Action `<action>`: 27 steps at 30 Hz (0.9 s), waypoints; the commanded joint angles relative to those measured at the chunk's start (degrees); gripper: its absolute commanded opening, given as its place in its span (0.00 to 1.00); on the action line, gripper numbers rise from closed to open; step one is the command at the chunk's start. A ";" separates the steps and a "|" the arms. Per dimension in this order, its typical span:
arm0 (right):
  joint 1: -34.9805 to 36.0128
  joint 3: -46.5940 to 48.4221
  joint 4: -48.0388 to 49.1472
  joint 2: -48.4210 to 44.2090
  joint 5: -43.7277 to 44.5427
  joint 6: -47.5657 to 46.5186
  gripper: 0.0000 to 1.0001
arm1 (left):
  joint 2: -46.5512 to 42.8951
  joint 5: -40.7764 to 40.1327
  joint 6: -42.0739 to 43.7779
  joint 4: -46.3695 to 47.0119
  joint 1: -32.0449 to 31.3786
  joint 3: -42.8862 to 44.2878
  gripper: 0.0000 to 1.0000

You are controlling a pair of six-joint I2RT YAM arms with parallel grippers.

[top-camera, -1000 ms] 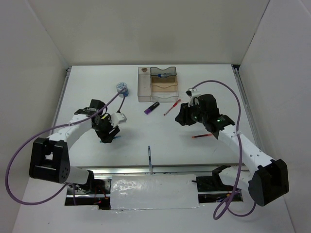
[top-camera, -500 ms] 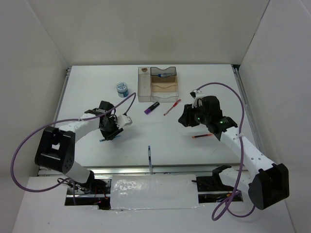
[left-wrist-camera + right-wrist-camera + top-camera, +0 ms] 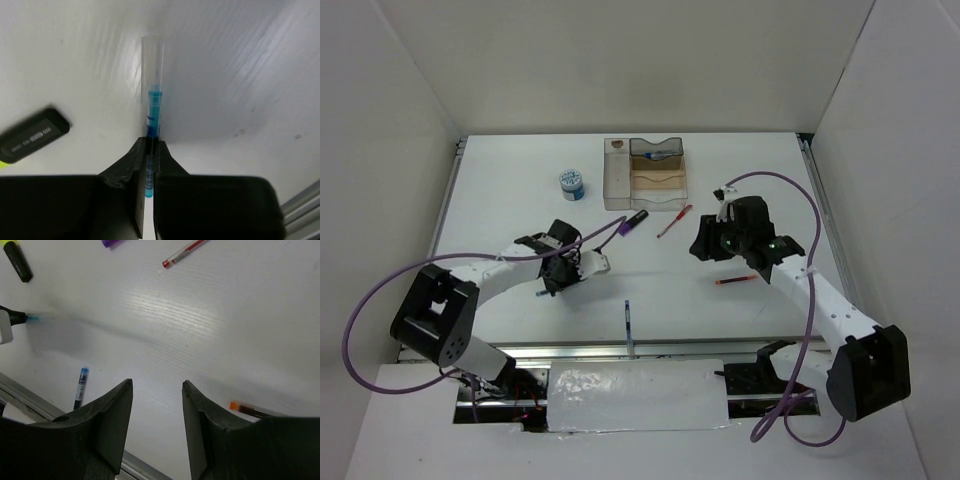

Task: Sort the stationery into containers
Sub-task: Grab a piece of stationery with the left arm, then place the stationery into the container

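The left gripper (image 3: 148, 146), pinching the thin blue clear-capped pen (image 3: 153, 112), has swung rightward over the white surface (image 3: 510, 165) toward the smoky-brown compartmented plastic organiser (image 3: 616, 186), still well apart, while the right gripper (image 3: 156, 386) hangs spread, empty.

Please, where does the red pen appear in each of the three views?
Top external: the red pen lies diagonally, right of centre.
Left wrist: not in it.
Right wrist: at the top edge, right of middle.
Shared landmark: the purple highlighter just left of it.
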 commanded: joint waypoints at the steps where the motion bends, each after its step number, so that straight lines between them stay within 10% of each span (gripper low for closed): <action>1: -0.68 3.37 -3.04 1.07 3.21 0.56 0.51 | 1.99 5.76 -8.82 -3.73 -1.70 7.51 0.00; 17: -4.81 5.13 -4.98 4.95 5.16 1.27 0.51 | 28.17 2.70 -50.49 -5.68 0.31 71.04 0.00; 27: -7.71 5.31 -6.65 4.16 3.66 1.97 0.51 | 40.40 4.64 -57.62 9.26 5.50 77.84 0.00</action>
